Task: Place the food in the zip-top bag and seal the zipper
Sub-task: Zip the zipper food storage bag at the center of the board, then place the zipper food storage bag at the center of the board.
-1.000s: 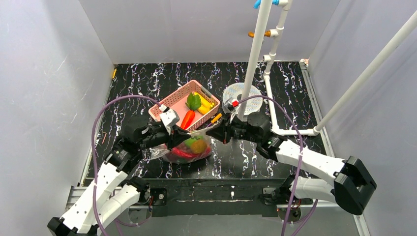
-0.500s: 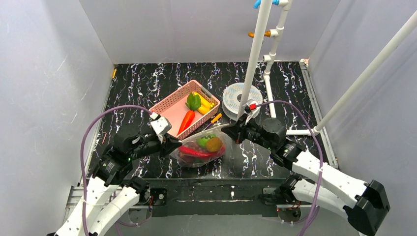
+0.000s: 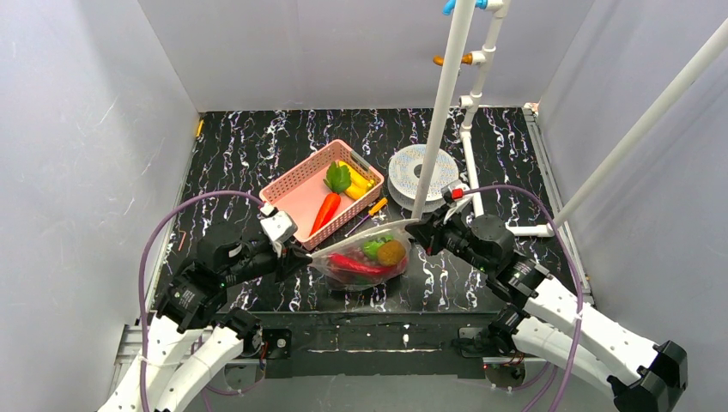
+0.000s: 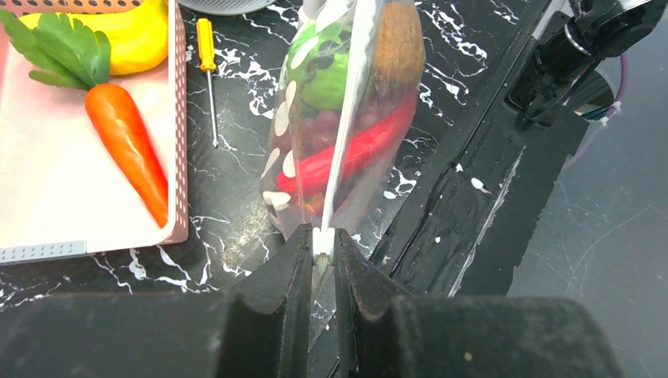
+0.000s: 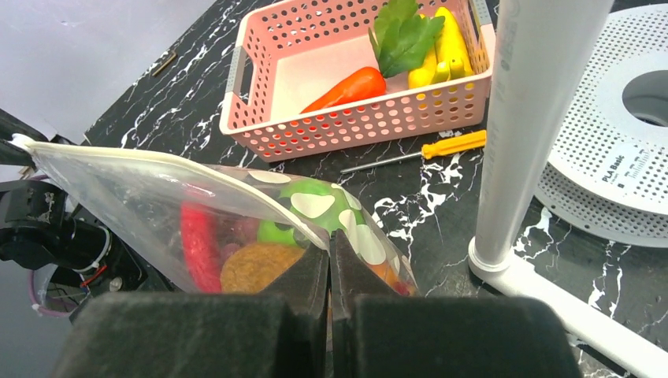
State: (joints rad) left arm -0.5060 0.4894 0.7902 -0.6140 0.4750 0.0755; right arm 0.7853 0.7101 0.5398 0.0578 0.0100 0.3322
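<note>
Left gripper (image 4: 323,240) and right gripper (image 5: 329,248) are each pinched tight on opposite ends of the zipper (image 4: 340,134). The zip-top bag (image 3: 360,257) is strung taut between them, near the table (image 3: 257,146) front edge. Risk: either thin pinch slips, and the loaded bag swings and dumps the chili (image 4: 354,153). The carrot (image 3: 327,208) lies in the pink basket (image 3: 292,176), so sealing now strands it.

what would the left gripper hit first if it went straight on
The zip-top bag it pinches: the left gripper would press into the food inside, probably the red chili first; depth is unclear.
</note>
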